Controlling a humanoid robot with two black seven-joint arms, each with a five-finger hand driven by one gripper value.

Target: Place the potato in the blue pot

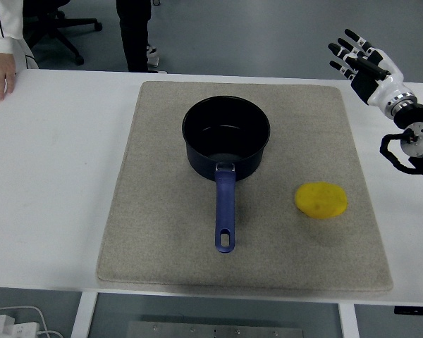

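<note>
The workspace is a white rectangular table (56, 176) on a grey floor, with a black office chair (53, 24) behind its far left corner. One beige rectangular fabric mat (162, 246) covers the middle of the table, probably to keep items from sliding and to mark the working area.

One dark blue round metal pot with a long blue handle (225, 137) stands upright on the mat, towards the mat's far edge and near its centre line. Its handle points at the table's near edge, which leaves the open mouth unobstructed from the right. The pot appears empty.

One yellow oval potato (321, 200) lies on the mat near the mat's right edge, apart from the pot and nearer the table's front than the pot body. This position puts it on the working arm's side.

One robot hand is visible: the right hand with black and white fingers (363, 63), raised near the table's far right corner, well apart from the potato. Its fingers are extended and spread, and it grips nothing. The left hand is not visible.

A person's hand (0, 74) rests on the table's far left corner; another person's legs (134, 35) stand beyond the far edge.

The task appears not yet begun: the potato is ungrasped
</note>
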